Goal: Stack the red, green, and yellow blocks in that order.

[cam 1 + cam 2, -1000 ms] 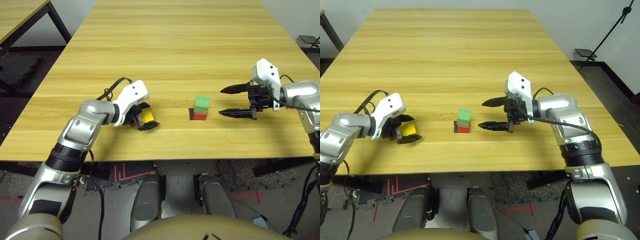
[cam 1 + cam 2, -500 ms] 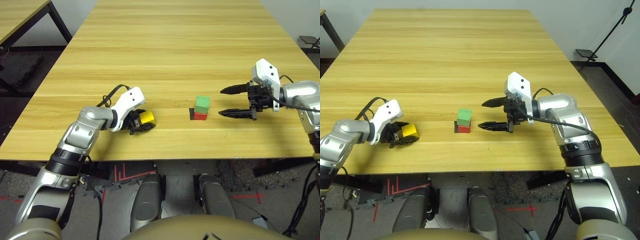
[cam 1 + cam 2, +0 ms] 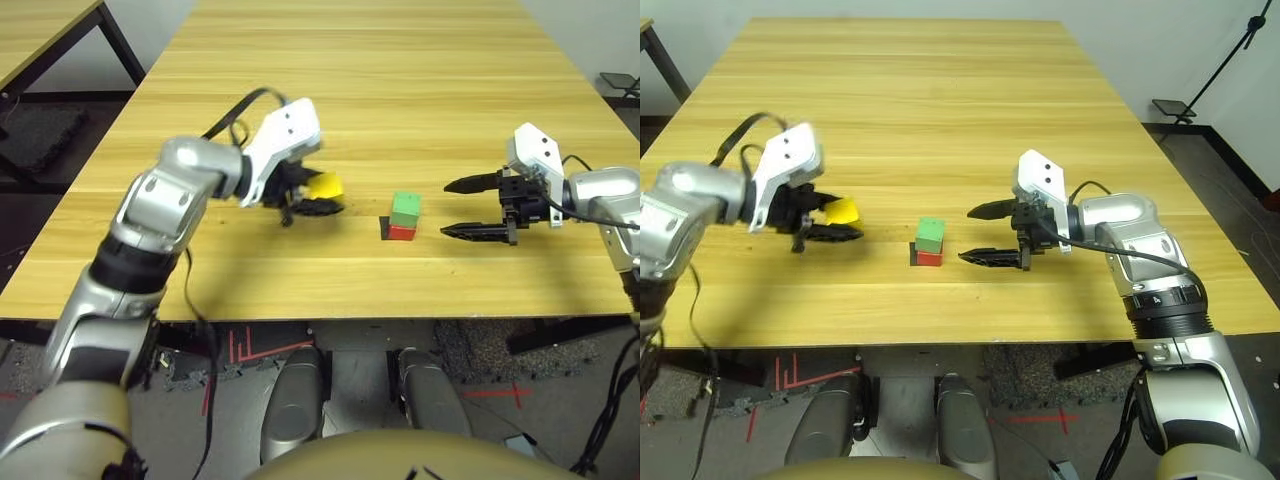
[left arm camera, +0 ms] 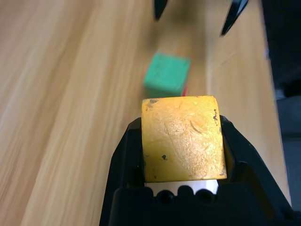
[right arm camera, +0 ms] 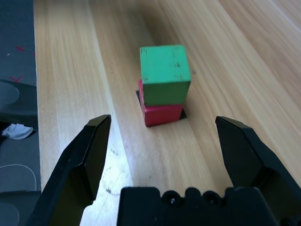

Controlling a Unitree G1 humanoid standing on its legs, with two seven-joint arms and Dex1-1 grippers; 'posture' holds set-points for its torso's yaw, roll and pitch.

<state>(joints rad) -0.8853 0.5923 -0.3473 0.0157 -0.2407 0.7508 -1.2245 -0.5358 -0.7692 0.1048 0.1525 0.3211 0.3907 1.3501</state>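
Over in the left half of the frame, the left black two-fingered gripper (image 3: 318,196) is closed on the matte yellow cube (image 4: 184,139). The matte green cube (image 5: 165,75) sits on the bright red cube (image 5: 162,114), right of centre. I'd bring yellow squarely above green, lower gently, then release; the right black gripper (image 3: 985,233) waits wide open, empty.

Yellow block (image 4: 184,139) between fingers (image 4: 128,155), apparently gripped.

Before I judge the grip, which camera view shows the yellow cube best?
The left wrist view: the yellow cube sits large between both fingers. Both eye views show it small, partly behind a finger.
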